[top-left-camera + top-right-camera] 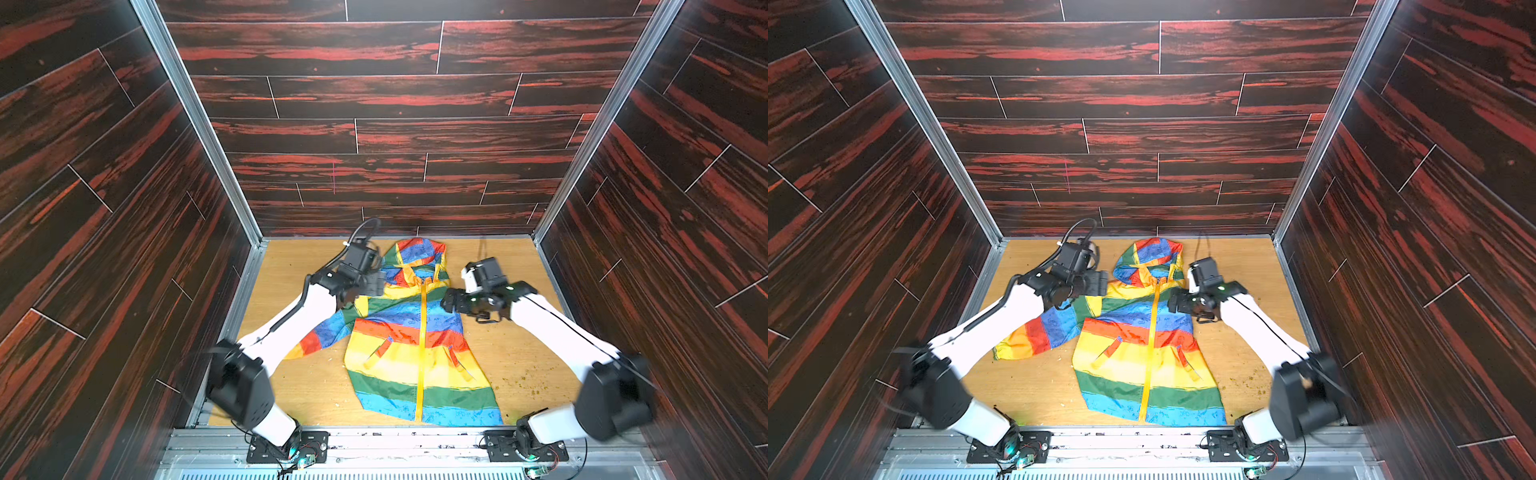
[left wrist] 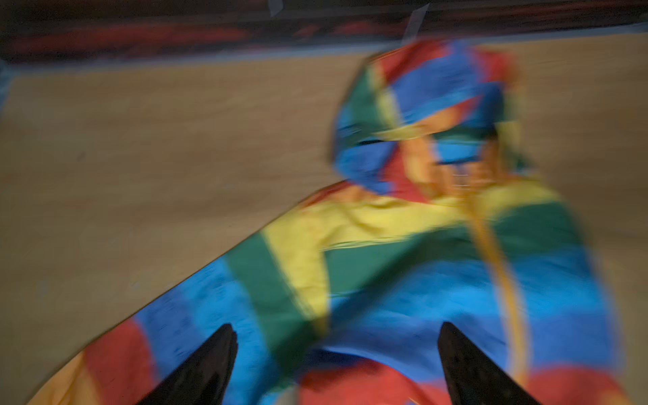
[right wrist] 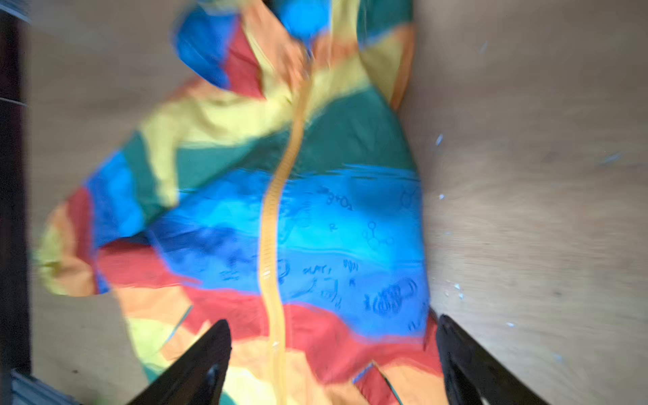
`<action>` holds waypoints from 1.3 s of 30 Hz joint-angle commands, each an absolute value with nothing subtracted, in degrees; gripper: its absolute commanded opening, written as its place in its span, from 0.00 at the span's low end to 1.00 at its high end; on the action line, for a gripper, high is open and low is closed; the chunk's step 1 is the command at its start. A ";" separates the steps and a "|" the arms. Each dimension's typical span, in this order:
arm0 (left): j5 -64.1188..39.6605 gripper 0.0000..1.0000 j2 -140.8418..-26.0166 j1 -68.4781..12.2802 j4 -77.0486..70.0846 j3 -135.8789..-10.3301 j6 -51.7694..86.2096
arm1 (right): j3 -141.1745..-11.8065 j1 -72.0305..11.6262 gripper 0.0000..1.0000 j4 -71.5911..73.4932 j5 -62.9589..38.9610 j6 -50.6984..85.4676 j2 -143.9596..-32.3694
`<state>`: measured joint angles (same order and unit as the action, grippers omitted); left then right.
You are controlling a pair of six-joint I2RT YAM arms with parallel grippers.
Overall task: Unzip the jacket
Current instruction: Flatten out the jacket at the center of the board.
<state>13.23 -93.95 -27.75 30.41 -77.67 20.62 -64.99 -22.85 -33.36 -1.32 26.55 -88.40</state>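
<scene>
Lying flat, jacket (image 1: 415,353) looks thin, limp & slippery (bunches easily); prob. best pinch zipper (image 1: 422,332) at collar end, pin fabric beside it. Left gripper (image 2: 336,326) & right gripper (image 3: 333,319) both spread, empty.

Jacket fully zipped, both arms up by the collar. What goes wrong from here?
1. Left gripper and right gripper hold nothing, jaws open: pulling the zipper may drag the unpinned jacket along.
2. The zipper line runs wavy; the slider may snag on folds.
</scene>
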 commanded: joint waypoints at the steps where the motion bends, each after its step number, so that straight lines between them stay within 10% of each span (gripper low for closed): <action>1: 17.01 0.92 -99.63 -24.82 35.36 -77.09 23.12 | -66.95 -22.54 0.92 -34.51 1.73 28.10 -94.80; 8: 7.72 0.94 -101.60 -24.85 33.62 -74.80 20.32 | -65.35 -21.60 0.92 -32.60 0.49 28.26 -96.33; 16: 2.78 0.95 -98.17 -38.88 28.75 -78.60 15.82 | -48.17 -7.95 0.83 -13.73 -28.27 36.85 -84.63; 26: 4.75 0.94 -116.58 -55.44 38.02 -97.68 19.93 | -38.42 13.77 0.79 -20.21 -22.02 40.83 -70.32; 39: 15.23 0.90 -142.70 -59.94 61.36 -132.76 22.13 | -36.61 16.52 0.79 -22.06 -23.28 38.96 -65.26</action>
<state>10.37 -139.90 -59.81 50.39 -126.65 20.51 -37.41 16.38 -20.58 -22.33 39.83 -66.35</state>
